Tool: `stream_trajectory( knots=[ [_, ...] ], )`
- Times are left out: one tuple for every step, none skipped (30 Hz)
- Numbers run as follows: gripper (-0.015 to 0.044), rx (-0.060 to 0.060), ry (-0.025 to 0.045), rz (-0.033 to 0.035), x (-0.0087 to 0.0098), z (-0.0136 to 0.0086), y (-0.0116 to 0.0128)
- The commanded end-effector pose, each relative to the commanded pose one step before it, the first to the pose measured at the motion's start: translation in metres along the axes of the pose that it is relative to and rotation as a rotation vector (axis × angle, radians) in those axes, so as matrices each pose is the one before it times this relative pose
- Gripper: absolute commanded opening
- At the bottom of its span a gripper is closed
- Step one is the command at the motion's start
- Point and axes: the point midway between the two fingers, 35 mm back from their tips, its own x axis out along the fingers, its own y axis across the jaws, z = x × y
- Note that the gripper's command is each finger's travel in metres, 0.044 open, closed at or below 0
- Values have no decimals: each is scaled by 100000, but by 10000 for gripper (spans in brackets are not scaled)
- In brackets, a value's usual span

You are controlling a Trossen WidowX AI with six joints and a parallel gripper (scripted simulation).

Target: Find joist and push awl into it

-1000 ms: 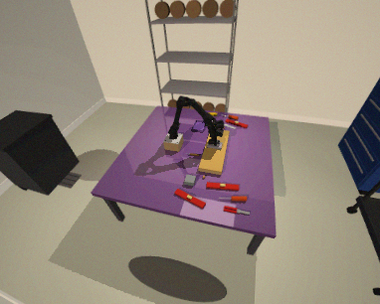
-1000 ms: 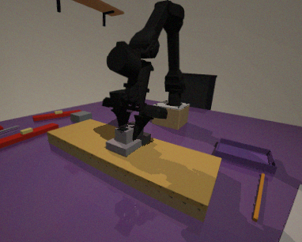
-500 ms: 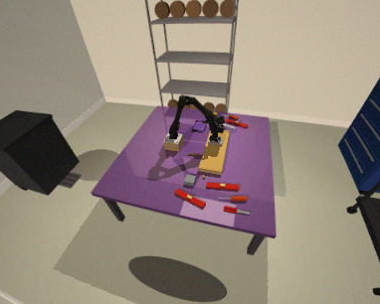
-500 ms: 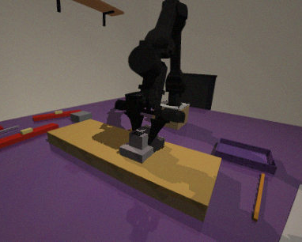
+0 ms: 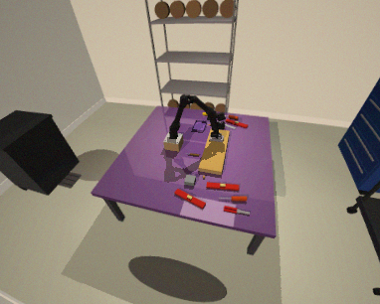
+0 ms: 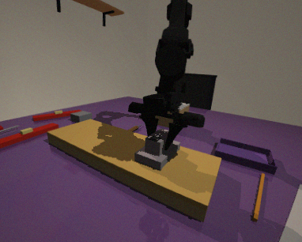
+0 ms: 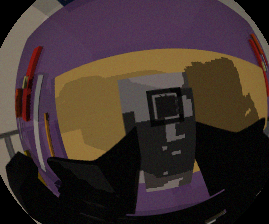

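Exterior view: panel (image 5: 212, 164) (image 6: 77, 132) (image 7: 87, 95) in the foreground, an orange stick (image 6: 259, 198) beside its right end; stud finder (image 5: 216, 139) (image 6: 151, 156) (image 7: 133, 92) on the panel's top, toward that end, clamped between the jaws of the gripper (image 5: 216, 136) (image 6: 160, 141) (image 7: 161, 127); behind the panel, a small brown tool (image 5: 194, 155) (image 6: 134, 129), its kind unclear; tray (image 5: 193, 130) (image 6: 247, 161) beyond the panel's right end; grey block (image 5: 190, 180) (image 6: 81, 116) beyond its left end.

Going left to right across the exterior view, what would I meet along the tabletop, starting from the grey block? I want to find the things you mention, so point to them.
Grey block (image 5: 190, 180) (image 6: 81, 116), stud finder (image 6: 151, 158) (image 7: 157, 130), purple tray (image 5: 194, 126) (image 6: 247, 159), white strip (image 6: 299, 217).
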Motion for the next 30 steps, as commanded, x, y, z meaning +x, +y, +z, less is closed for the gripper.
stream_trajectory(
  knots=[
    [0,-71,105,178,16,-2,1517],
    [0,8,1,25,-2,0,327],
    [0,8,1,25,-2,0,327],
    [0,8,1,25,-2,0,327],
    [0,8,1,25,-2,0,327],
    [0,8,1,25,-2,0,327],
    [0,8,1,25,-2,0,327],
    [0,8,1,25,-2,0,327],
    [0,8,1,25,-3,0,327],
    [0,8,1,25,-3,0,327],
    [0,8,1,25,-3,0,327],
    [0,8,1,25,-3,0,327],
    [0,8,1,25,-3,0,327],
    [0,8,1,25,-3,0,327],
    [0,8,1,25,-3,0,327],
    [0,8,1,25,-3,0,327],
    [0,8,1,25,-3,0,327],
    [0,8,1,25,-3,0,327],
    [0,8,1,25,-3,0,327],
    [0,8,1,25,-3,0,327],
    [0,8,1,25,-3,0,327],
    [0,8,1,25,-3,0,327],
    [0,6,1,20,-3,1,271],
    [0,3,0,10,-1,-1,132],
    [0,0,0,0,0,0,0],
    [0,0,0,0,0,0,0],
    [0,-333,-77,-17,-26,-15,-511],
    [0,0,0,0,0,0,0],
    [0,0,0,0,0,0,0],
    [0,0,0,0,0,0,0]
  ],
)
